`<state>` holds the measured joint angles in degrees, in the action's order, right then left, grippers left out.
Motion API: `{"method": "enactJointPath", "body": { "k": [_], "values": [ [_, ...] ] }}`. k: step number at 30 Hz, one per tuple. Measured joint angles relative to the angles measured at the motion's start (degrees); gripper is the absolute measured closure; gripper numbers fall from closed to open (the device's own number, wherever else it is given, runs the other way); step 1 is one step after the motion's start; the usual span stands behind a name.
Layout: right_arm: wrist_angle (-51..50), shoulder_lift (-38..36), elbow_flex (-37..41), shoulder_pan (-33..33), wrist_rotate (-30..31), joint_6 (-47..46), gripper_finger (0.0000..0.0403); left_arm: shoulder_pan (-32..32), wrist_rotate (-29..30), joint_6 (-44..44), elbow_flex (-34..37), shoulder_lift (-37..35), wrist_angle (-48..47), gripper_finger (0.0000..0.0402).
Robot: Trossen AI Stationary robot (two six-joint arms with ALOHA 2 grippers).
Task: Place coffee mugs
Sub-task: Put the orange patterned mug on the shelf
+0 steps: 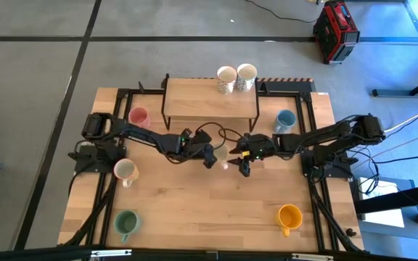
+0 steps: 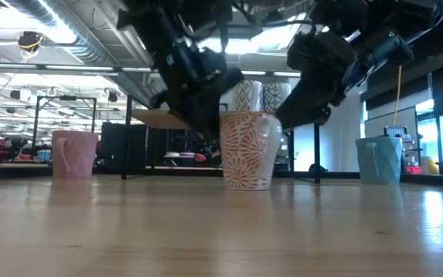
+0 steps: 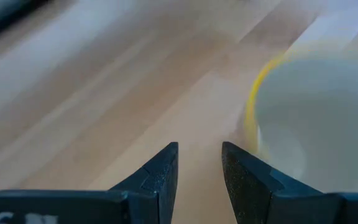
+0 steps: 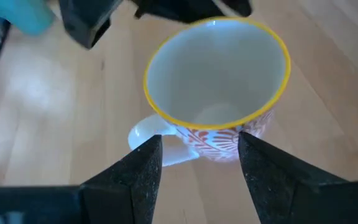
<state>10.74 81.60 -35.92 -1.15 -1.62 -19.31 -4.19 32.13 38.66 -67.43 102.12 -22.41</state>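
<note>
ceramic patterned mug (image 4: 219, 93) upright btwn both grippers, looks empty inside.

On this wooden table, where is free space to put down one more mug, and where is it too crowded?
Free: the bare front-middle of the wooden table, between the green mug and the orange-yellow mug. Crowded: the centre, where the left gripper and right gripper flank the orange-patterned white mug.
</note>
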Motion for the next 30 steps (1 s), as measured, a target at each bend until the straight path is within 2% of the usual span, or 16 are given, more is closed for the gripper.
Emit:
{"method": "enactJointPath", "body": {
  "k": [3,7,9,12,15,18,23,26,30],
  "values": [
    [1.5,1.5,-0.1,0.0,-3.1,0.1,0.0204,0.2,-0.1,-1.6,-0.1,-3.3,-2.8,0.0283],
    [1.4,2.0,0.0,0.0,-3.3,0.2,0.0204,-1.1,-0.1,-1.6,-0.1,-8.8,-6.7,0.0283],
    [0.8,1.5,-0.1,0.1,-1.6,0.5,0.0204,-2.6,-1.6,-1.5,-0.1,-11.0,-8.1,0.0283],
    [0.6,1.4,-0.1,0.2,4.4,1.5,0.0204,-5.4,-5.8,-1.5,-0.1,-11.6,-7.5,0.0283],
    [-0.8,1.4,-0.1,0.8,11.5,1.7,0.0204,-8.6,-7.2,-1.1,-0.1,-9.8,-6.1,0.0283],
    [-2.8,1.4,-0.1,2.0,14.8,1.8,0.0204,-10.7,-7.5,-0.8,0.0,-5.8,-4.3,0.0283],
    [-1.4,2.0,0.0,4.0,14.8,1.8,0.0204,-11.3,-6.9,-1.5,0.0,1.3,4.4,0.0283],
    [1.6,2.6,-0.1,4.2,14.2,1.7,0.0204,-10.4,-3.7,0.5,0.0,3.4,4.9,0.0283],
    [1.8,3.3,-0.3,4.1,11.8,1.6,0.0204,-8.6,-2.7,1.7,0.0,3.6,3.7,0.0283]
  ]
}}
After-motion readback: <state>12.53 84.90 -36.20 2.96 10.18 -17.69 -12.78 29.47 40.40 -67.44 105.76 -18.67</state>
